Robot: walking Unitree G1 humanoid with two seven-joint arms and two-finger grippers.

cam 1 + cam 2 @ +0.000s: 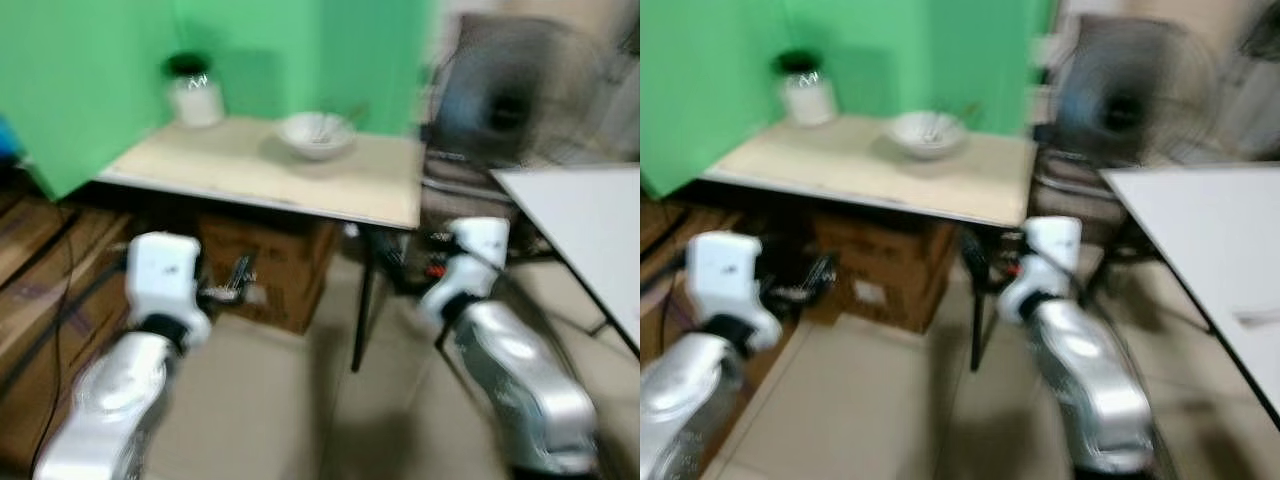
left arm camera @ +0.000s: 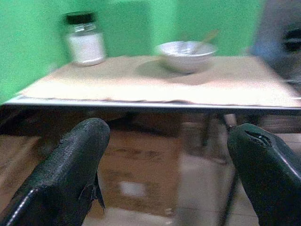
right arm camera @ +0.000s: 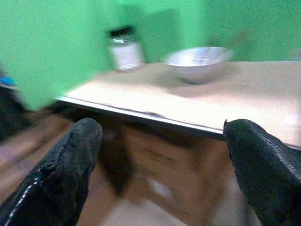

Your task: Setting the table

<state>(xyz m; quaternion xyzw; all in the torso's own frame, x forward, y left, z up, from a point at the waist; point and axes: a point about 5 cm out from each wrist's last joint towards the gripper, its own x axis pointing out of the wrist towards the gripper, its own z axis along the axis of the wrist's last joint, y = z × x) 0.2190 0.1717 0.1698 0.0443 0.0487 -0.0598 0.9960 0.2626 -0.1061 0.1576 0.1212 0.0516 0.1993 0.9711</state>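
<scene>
Green backdrop behind beige table (image 1: 250, 170) at my 12 o'clock; view blurred. White bowl (image 1: 316, 134) with utensil sits near table's back edge, black-lidded jar (image 1: 194, 90) at bowl's 9 o'clock. Left gripper (image 2: 167, 155) and right gripper (image 3: 162, 160) low before table, jaws wide, holding nothing. Second white table (image 1: 590, 230) at 2 o'clock.

A green backdrop (image 1: 250, 50) stands behind a beige table (image 1: 250, 165). A cardboard box (image 1: 270, 265) sits on the pale tiled floor (image 1: 270, 410) beneath it. A dark round fan (image 1: 510, 95) stands at the right, behind a white table (image 1: 590, 225). Everything is blurred.
</scene>
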